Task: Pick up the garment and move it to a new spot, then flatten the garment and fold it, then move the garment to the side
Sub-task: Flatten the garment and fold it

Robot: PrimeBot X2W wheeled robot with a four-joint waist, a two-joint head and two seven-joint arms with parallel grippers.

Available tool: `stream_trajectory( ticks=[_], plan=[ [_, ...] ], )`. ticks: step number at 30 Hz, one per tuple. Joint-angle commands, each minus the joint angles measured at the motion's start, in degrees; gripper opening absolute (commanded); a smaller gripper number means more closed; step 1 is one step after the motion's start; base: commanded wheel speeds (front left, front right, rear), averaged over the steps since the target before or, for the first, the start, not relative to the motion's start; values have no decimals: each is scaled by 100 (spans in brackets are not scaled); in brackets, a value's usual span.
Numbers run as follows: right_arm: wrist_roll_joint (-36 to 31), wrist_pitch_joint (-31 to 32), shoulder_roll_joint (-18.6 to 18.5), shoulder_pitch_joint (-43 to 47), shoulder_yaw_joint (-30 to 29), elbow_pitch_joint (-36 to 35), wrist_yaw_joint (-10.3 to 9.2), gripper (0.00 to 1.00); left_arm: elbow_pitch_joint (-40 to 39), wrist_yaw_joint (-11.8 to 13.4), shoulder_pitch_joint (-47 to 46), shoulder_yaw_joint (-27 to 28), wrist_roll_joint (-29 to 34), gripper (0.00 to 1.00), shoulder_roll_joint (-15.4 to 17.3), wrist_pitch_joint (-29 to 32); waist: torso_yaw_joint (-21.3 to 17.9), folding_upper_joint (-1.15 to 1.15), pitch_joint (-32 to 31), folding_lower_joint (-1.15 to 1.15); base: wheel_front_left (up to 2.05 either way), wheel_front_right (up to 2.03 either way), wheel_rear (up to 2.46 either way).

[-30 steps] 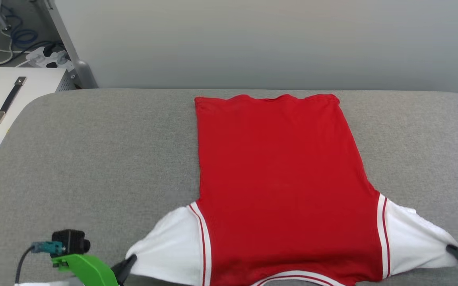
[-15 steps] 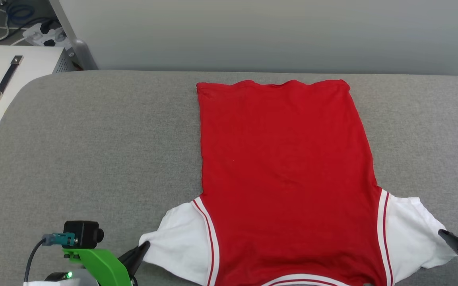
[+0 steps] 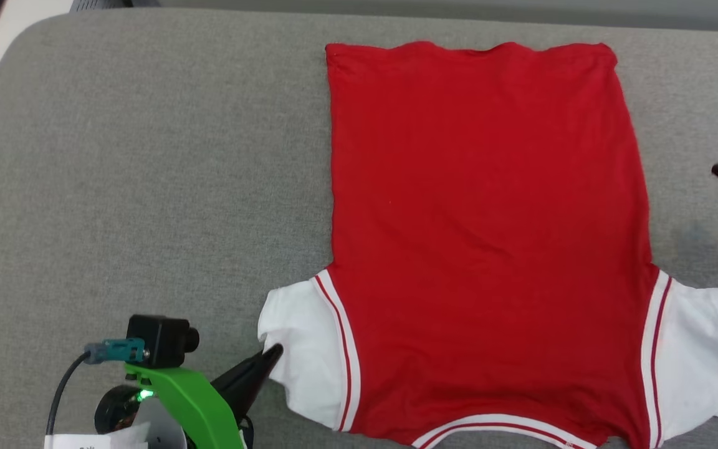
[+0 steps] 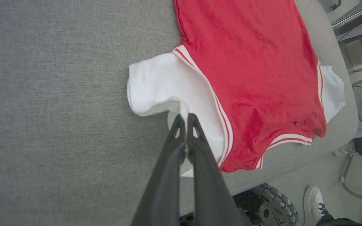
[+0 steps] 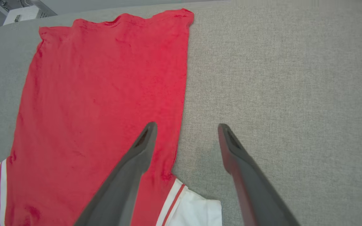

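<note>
Grey surface (image 3: pixel 147 187) carried the garment (image 3: pixel 483 218), laid flat and unfolded; folding and moving aside remained for you. Your left gripper (image 4: pixel 185 117) pinched one white sleeve (image 4: pixel 156 81); your right gripper (image 5: pixel 187 127) hung released.

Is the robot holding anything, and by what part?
The left gripper, jaws shut, pinches the shirt by the hem of one sleeve; the right gripper, jaws open, holds nothing.

Bright, even light, sharp focus; a faint soft shadow beside the garment (image 3: pixel 483 218).
</note>
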Motion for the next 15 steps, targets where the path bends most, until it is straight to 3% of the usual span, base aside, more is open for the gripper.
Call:
stream_trajectory(
  ticks=[1,7,15],
  plan=[
    [-78,113,-36,-323,35,123,-6,100,-89,30,-171,21,-21,0,-86,-3,524,0,825,0,0,0,0],
    [-706,578,-279,-2045,185,1126,-6,100,-409,-75,-488,-62,4,0,-228,-20,1023,0,1524,0,0,0,0],
    [-1283,616,-483,-3306,307,2062,-6,100,-329,-249,-811,-277,126,0,-462,-123,1486,0,2027,0,0,0,0]
  ],
)
